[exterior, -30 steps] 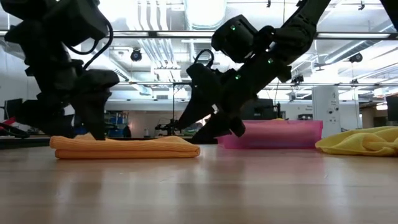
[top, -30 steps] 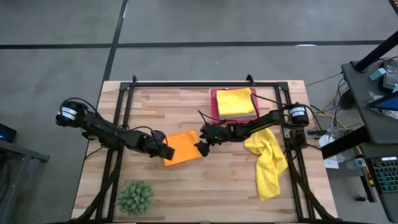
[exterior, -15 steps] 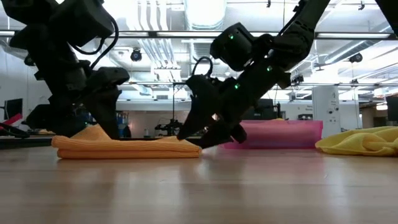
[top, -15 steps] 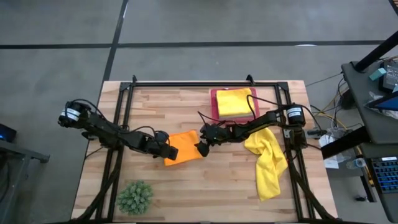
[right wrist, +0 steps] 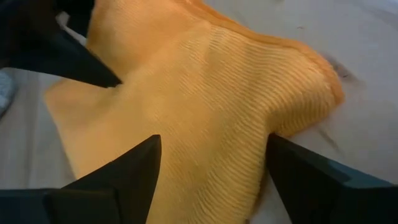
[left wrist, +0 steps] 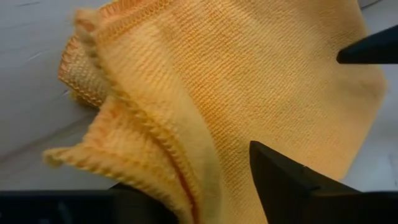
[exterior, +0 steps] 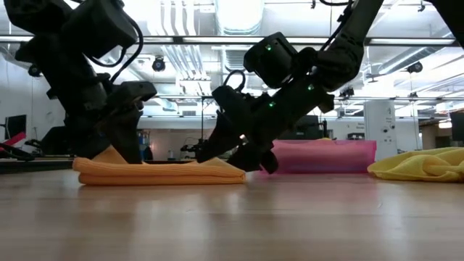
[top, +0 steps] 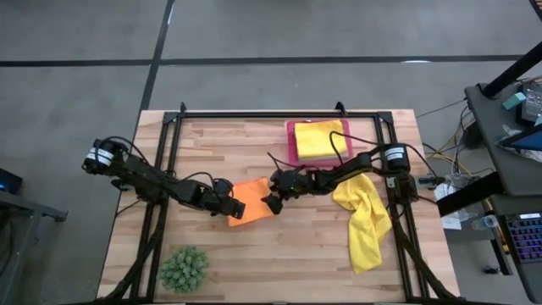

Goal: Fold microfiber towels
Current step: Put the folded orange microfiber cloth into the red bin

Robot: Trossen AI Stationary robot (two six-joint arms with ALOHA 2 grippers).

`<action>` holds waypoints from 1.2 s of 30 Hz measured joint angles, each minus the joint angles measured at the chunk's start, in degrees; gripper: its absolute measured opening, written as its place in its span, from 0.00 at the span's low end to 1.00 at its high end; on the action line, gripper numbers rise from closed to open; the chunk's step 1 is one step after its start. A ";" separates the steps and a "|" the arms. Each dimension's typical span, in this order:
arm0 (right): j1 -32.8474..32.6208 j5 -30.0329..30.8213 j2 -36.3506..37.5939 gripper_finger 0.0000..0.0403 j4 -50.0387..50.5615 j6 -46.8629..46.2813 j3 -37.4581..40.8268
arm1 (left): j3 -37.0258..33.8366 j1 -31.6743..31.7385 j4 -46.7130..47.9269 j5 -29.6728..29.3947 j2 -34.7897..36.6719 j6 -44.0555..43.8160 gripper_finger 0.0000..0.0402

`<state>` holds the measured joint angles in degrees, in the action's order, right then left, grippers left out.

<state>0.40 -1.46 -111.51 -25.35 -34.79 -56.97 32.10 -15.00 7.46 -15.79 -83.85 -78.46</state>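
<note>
I see the orange towel (top: 251,199) lying flat, long axis left-right; left gripper (top: 229,203) closing on its left edge, right gripper (top: 273,200) spread across its right edge.

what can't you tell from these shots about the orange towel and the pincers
- Orange towel: its left edge, high view, is hidden under the left pincer.
- Left pincer: whether it will grip the towel; its jaws are still closing.
- Yellow towel in the pink tray: low view, hidden behind the tray wall.
</note>
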 joint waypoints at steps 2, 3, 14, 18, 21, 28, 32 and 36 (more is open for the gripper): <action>-0.02 -0.60 -0.12 0.66 -0.46 -0.15 0.00 | 0.00 0.00 -0.02 -0.02 -0.02 0.74 0.36; -0.04 -1.03 -0.12 0.65 -0.52 -0.15 0.00 | 0.00 0.02 0.00 -0.07 -0.02 0.83 0.34; -0.13 -1.30 -0.01 0.27 -0.12 0.10 0.02 | 0.03 0.00 0.17 -1.18 -0.08 1.72 0.11; -0.15 -1.59 0.67 0.09 0.30 1.33 0.10 | 0.13 0.00 0.04 -1.30 0.60 2.86 0.02; -0.15 -1.57 2.19 0.04 1.53 2.40 0.11 | 0.94 0.00 0.03 -2.12 1.67 4.39 0.01; -0.15 0.92 7.30 0.04 7.78 6.03 0.13 | 3.48 0.30 0.15 -5.34 2.97 8.79 0.01; -0.13 3.42 10.91 0.03 12.00 8.31 0.13 | 4.99 1.17 0.48 -7.13 2.97 11.34 0.01; -0.13 6.61 14.55 0.03 16.52 10.50 0.15 | 7.16 3.09 -1.49 -10.11 2.97 16.78 0.01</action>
<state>0.27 5.14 -96.96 -8.82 -24.29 -56.82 39.25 -11.91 5.97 -25.89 -80.89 -61.68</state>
